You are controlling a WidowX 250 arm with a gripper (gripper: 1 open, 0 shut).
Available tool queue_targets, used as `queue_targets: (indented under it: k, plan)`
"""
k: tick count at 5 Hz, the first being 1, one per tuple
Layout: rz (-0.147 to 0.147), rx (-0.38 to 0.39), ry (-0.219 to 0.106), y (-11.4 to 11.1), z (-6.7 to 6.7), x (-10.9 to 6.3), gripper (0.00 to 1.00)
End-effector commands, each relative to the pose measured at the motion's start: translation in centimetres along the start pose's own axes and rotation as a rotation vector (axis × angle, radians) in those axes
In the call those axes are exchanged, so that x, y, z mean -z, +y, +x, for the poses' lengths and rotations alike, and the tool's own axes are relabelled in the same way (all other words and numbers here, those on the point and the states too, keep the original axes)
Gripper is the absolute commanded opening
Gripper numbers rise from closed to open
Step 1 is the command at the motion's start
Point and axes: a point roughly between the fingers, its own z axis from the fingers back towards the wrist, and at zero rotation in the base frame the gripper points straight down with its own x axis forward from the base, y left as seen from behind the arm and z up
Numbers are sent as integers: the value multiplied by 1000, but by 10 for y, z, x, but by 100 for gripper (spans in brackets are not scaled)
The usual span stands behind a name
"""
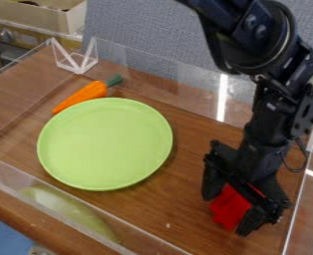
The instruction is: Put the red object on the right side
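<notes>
The red object (230, 208), a bright red block, lies on the wooden table at the front right, to the right of the green plate (104, 142). My black gripper (242, 202) points straight down over it. Its jaws are open and stand one on each side of the block, low near the table. The fingers (212, 183) hide part of the block. I cannot tell whether they touch it.
An orange carrot (82, 96) with a green top lies behind the plate at the back left. A low clear wall (302, 221) runs around the table's edges, close to the gripper's right. A white folded piece (77, 58) stands at the back left corner.
</notes>
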Motion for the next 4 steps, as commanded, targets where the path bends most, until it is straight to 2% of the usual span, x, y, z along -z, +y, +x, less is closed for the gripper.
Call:
queue_targets:
  k: [1,2,3,4]
  plan:
    - [11,-30,-110,5,4,-45,100]
    - [35,-97,-175,19,-2,-82,100]
    - [56,-235,-231,45,-15,-130,100]
    - [41,-373,-257,79,-22,-142,0]
